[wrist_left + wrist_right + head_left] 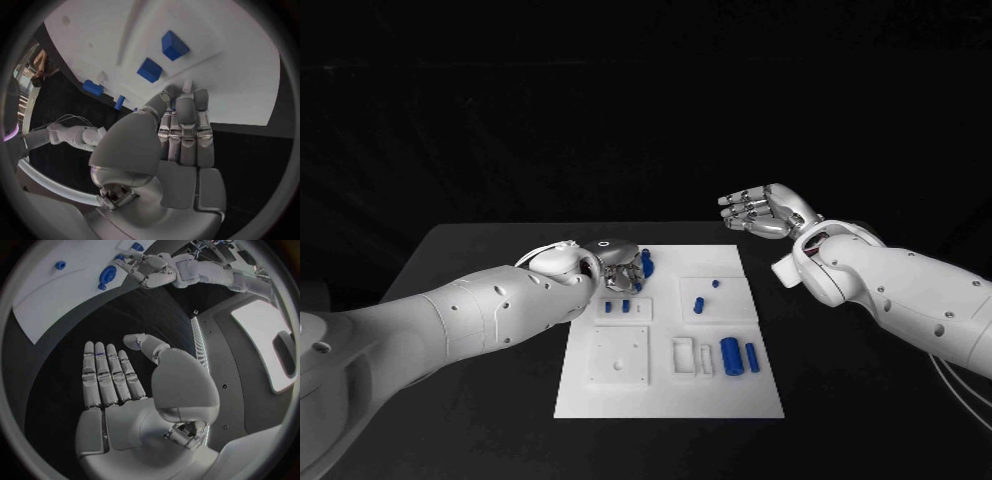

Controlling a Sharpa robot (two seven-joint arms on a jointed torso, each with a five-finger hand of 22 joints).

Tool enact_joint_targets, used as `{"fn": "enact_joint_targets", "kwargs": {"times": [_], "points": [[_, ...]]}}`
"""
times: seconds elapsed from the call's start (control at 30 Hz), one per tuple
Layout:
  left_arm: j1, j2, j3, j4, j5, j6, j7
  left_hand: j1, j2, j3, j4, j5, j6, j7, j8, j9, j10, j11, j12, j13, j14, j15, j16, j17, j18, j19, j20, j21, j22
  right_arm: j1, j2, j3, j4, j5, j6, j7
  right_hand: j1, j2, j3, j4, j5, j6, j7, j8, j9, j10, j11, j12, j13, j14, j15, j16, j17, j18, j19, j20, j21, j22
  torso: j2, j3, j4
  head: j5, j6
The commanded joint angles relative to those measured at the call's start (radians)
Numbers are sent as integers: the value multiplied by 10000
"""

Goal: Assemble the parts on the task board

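White rectangular task board (668, 395) lies mid-frame, blue cylindrical parts (730, 355) lying at its lower right. Farther up, the left hand (620, 270) works among blue pieces (grip unclear); it should seat each squarely. Right hand (762, 210), upper right, hangs spread, empty. No writing is legible.

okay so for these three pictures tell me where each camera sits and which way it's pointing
Head view: on the robot's head, looking down at the task board; both arms enter, left hand over the board's far left corner, right hand beyond it.
Left wrist view: behind the left hand, facing the board and blue parts.
Right wrist view: behind the right hand, facing black table.
Shared: the right wrist view also catches the left hand at the board.
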Motion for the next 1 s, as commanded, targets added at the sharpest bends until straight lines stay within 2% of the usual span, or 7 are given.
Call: {"fn": "enact_joint_targets", "kwargs": {"times": [0.03, 0.17, 0.3, 0.43, 0.63, 0.8, 1.0], "points": [[11, -65, 148, 151, 418, -244, 16, -40, 79, -34, 0, 55, 63, -14, 22, -13, 51, -24, -33, 8, 72, -17, 14, 13, 21, 79, 13, 56, 208, -3, -5, 6, 0, -8, 106, 101, -38, 48, 48, -4, 65, -72, 2, -21, -12, -45, 16, -16, -15, -63, 7, -35, -15, 131, -47, -21, 12, -12, -7, -8, 16, 10, 22], [22, -222, 379, 342, 635, -81, 22, -44, 89, -41, -20, 53, 59, -14, 24, -13, 44, -23, -32, 8, 84, -16, -2, 19, 22, 86, 13, 50, 206, -3, -13, 6, -6, -8, 108, 95, -38, 48, 48, -4, 65, -72, 2, -21, -12, -45, 16, -16, -15, -63, 7, -35, -15, 131, -47, -21, 12, -12, 6, -10, 7, 37, 18], [53, -425, 542, 584, 782, 138, 45, -50, 88, -47, -36, 50, 42, -10, 23, -14, 29, -16, -34, 8, 72, -11, -31, 15, 19, 59, 20, 33, 207, -3, -29, 6, -9, -8, 105, 90, -38, 48, 48, -4, 65, -72, 2, -21, -12, -45, 16, -16, -15, -63, 7, -35, -15, 131, -47, -21, 12, -12, 5, -6, 8, 36, 12], [87, -653, 662, 810, 864, 266, 18, -50, 88, -47, -36, 50, 42, -10, 23, -14, 29, -16, -34, 8, 72, -11, -31, 15, 19, 59, 20, 33, 207, -3, -54, 6, -15, -8, 106, 84, -38, 48, 48, -4, 65, -72, 2, -21, -12, -45, 16, -16, -15, -63, 7, -35, -15, 131, -47, -21, 12, -12, 9, -16, 28, 33, 17], [122, -892, 716, 956, 904, 493, -48, -46, 97, -59, -59, 44, 51, -10, 23, -14, 41, -20, -32, 9, 77, -14, -51, 17, 16, 54, 17, 29, 211, -3, -84, 6, -16, -8, 112, 78, -33, 44, 68, -17, 68, -59, -1, -19, -11, -44, 11, -15, -15, -63, 8, -35, -15, 130, -49, -21, 11, -13, 7, -6, 23, 73, 7], [127, -1041, 723, 1013, 911, 596, -74, -62, 107, -72, -48, 31, 49, -12, 22, -14, 33, -18, -33, 8, 74, -11, -58, 18, 11, 46, 20, 24, 210, -3, -102, 6, -10, -8, 117, 75, -33, 44, 68, -17, 68, -59, -1, -19, -11, -44, 11, -15, -15, -63, 8, -35, -15, 130, -49, -21, 11, -13, 16, -9, 16, 105, 6], [118, -1181, 718, 1003, 899, 682, -126, -62, 107, -72, -48, 31, 49, -12, 22, -14, 33, -18, -33, 8, 74, -11, -58, 18, 11, 46, 20, 24, 210, -3, -127, 6, 6, -8, 117, 73, -33, 44, 68, -17, 68, -59, -1, -19, -11, -44, 11, -15, -15, -63, 8, -35, -15, 130, -49, -21, 11, -13, 16, 7, 4, 125, -13]]}}
